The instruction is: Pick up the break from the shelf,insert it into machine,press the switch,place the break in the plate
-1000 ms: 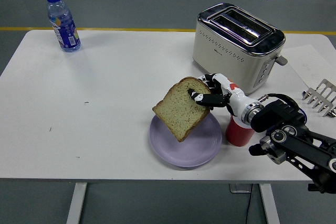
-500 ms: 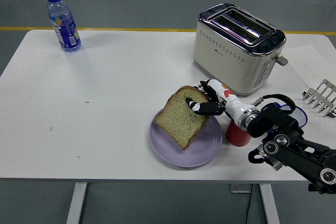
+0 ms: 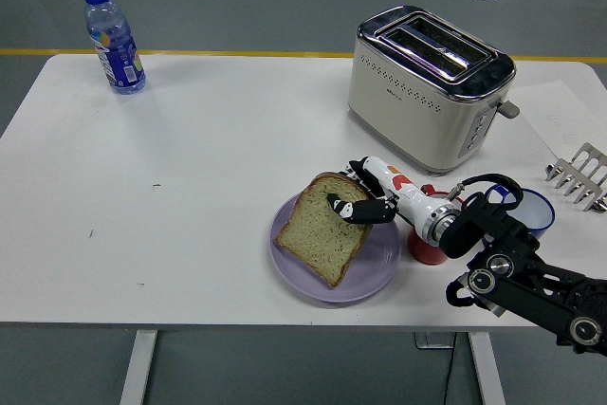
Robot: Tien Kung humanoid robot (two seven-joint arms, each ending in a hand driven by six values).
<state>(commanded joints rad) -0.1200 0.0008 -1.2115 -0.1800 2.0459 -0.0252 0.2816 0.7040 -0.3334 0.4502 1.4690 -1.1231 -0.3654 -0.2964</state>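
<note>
1. Grey floor with a yellow line and loose cables lies behind the white table (image 3: pixel 190 187), which fills most of the view.
2. At the far right of the table stands a cream and chrome toaster (image 3: pixel 427 84), both slots empty.
3. From the lower right corner the black right arm reaches in, its white and red right hand (image 3: pixel 372 196) over the plate's far right edge.
4. A lilac plate (image 3: pixel 372 267) sits near the front edge, just left of a red cup (image 3: pixel 424 244).
5. On the plate lies the bread slice (image 3: pixel 318 234), its upper part tilted up.
6. Curled fingers (image 3: pixel 356 211) pinch the slice's top right edge.
7. At the far left corner a water bottle (image 3: pixel 114 40) stands upright.
8. A metal rack (image 3: pixel 580 177) shows at the right edge, with a blue-rimmed cup (image 3: pixel 533 208) near it.
</note>
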